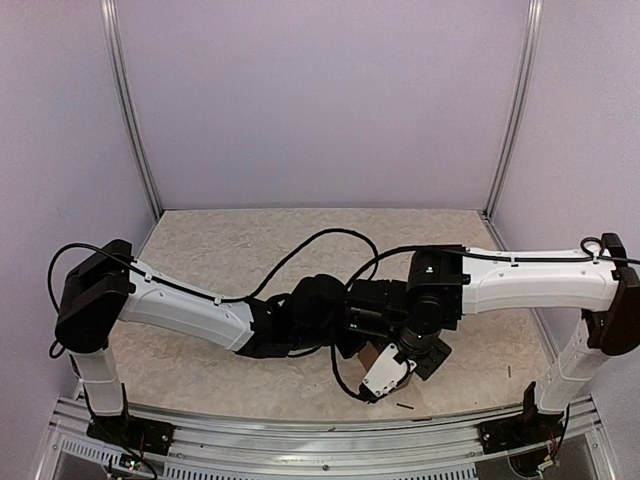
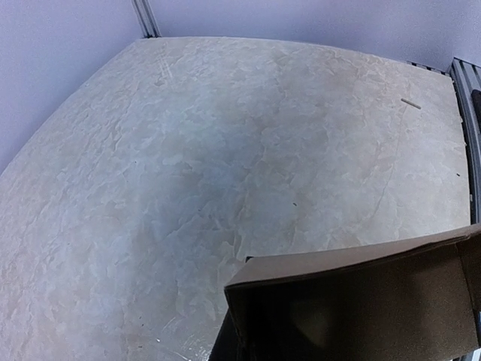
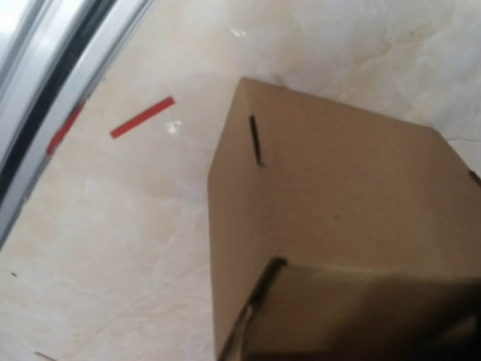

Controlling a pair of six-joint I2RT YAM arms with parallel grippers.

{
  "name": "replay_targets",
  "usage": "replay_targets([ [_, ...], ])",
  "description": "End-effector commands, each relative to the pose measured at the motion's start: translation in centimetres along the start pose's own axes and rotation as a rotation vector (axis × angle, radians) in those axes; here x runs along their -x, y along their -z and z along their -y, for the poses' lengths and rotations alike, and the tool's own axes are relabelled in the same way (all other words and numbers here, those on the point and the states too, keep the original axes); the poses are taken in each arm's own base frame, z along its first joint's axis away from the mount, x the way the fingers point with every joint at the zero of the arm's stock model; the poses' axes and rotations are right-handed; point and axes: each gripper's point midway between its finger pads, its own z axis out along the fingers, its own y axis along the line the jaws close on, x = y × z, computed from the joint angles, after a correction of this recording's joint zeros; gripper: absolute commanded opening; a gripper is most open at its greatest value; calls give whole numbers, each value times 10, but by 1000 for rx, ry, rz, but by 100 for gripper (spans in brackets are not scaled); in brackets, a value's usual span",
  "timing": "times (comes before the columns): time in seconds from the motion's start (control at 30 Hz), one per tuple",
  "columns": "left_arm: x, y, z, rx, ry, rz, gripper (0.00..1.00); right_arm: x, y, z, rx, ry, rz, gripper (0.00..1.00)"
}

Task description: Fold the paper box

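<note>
The paper box point(image 1: 372, 352) is plain brown cardboard, formed into a small box, and shows only as a sliver between the two wrists near the table's front middle. In the left wrist view the box point(image 2: 361, 301) fills the lower right, with a dark finger point(image 2: 224, 342) pressed against its left wall. In the right wrist view the box point(image 3: 338, 210) fills the lower right of the frame, with a short slot in its top panel and a flap near the camera. My left gripper point(image 1: 345, 335) and right gripper point(image 1: 390, 368) meet at the box. The right fingers are hidden.
A red tape strip point(image 3: 143, 118) lies on the table by the front aluminium rail point(image 3: 45, 68). Tiny dark stick scraps lie near the front edge point(image 1: 405, 406) and at the right point(image 1: 508, 371). Purple walls enclose the marbled table point(image 1: 260, 250). Cables loop over both arms.
</note>
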Motion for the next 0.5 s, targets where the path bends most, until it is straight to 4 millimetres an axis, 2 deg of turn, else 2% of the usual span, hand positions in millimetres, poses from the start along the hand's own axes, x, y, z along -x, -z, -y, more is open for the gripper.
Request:
replay_targets([
  [0.0,-38,-1,-1,7,-1,-120,0,7,-1,-11,80,-24,11,0],
  [0.47,-39,1,-1,4,32,-115,0,7,-11,-13,142,-57,-43,1],
])
